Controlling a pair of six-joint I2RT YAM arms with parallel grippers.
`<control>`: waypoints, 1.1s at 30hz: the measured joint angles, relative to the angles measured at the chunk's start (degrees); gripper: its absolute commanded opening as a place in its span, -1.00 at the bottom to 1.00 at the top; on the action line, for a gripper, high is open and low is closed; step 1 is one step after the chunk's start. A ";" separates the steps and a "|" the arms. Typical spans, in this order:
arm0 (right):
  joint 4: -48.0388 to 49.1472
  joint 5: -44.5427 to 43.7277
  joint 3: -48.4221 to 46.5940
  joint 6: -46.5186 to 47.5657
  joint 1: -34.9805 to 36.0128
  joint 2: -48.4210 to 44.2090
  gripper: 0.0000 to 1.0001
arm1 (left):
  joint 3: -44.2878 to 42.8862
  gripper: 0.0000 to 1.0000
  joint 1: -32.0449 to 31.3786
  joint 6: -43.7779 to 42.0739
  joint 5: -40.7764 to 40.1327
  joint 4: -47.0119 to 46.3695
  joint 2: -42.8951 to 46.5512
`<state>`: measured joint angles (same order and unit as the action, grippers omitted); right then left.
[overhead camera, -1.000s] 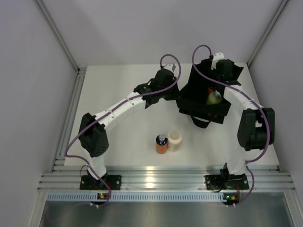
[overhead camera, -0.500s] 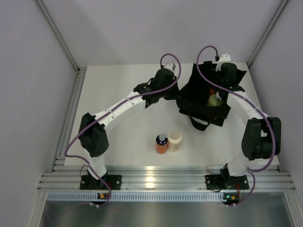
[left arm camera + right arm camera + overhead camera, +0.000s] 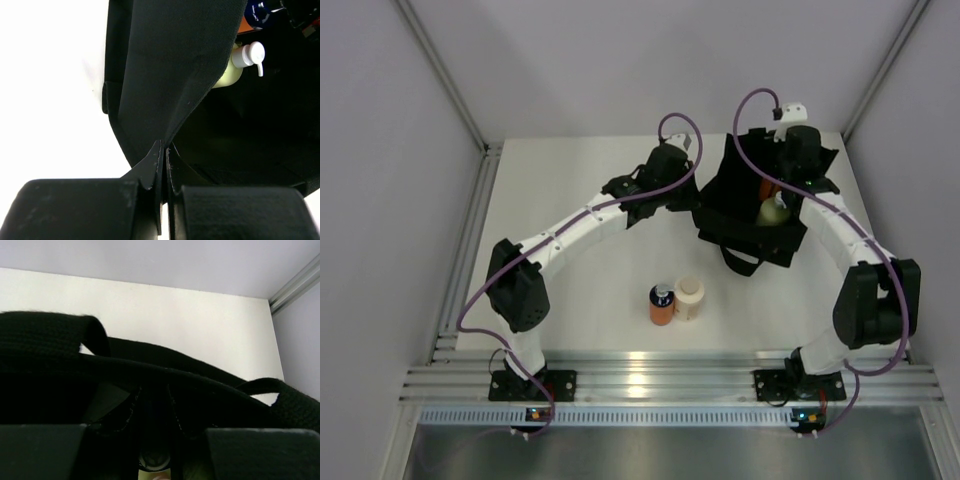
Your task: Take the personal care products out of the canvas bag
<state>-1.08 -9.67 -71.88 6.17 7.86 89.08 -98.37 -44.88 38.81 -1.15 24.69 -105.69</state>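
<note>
The black canvas bag [image 3: 750, 225] stands at the back right of the table. My left gripper [image 3: 694, 205] is shut on its left rim; in the left wrist view the jaws [image 3: 165, 146] pinch the fabric edge [image 3: 165, 75]. Inside lie a yellow-green pump bottle [image 3: 231, 70] [image 3: 773, 211] and an orange bottle [image 3: 765, 190] with a dark blue cap [image 3: 256, 12]. My right gripper [image 3: 784, 182] reaches down into the bag, its fingers [image 3: 154, 390] shut on the black fabric. Another orange bottle [image 3: 661, 305] and a beige cylinder [image 3: 689, 297] stand on the table.
Black strap handles [image 3: 60, 335] cross in front of the right wrist camera. A loose strap [image 3: 742, 260] hangs off the bag's near side. Grey walls with aluminium rails [image 3: 470, 240] close in the table left, right and behind.
The right arm's elbow has swung outward and toward the near edge while its gripper rose. The left arm and the bag have stayed put.
</note>
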 measured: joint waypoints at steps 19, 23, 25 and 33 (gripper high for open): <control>-6.71 -5.18 -8.81 2.36 5.84 -6.67 -1.00 | 0.00 -1.00 0.00 0.00 -0.02 0.13 0.00; -9.92 -6.73 -10.80 3.15 8.59 -7.54 -1.00 | 0.00 -1.00 0.00 0.00 0.00 0.13 0.00; -11.56 -7.37 -11.93 3.39 10.10 -7.96 -1.00 | 0.00 -1.00 0.00 0.02 0.00 0.13 -0.02; -16.85 -10.05 -15.39 3.78 14.16 -12.44 -1.00 | 0.00 -1.00 0.00 0.02 0.02 0.15 -0.02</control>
<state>-17.93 -19.73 -87.26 9.96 22.02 76.64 -98.37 -44.88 38.83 -1.13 24.84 -105.71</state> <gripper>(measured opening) 0.194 0.019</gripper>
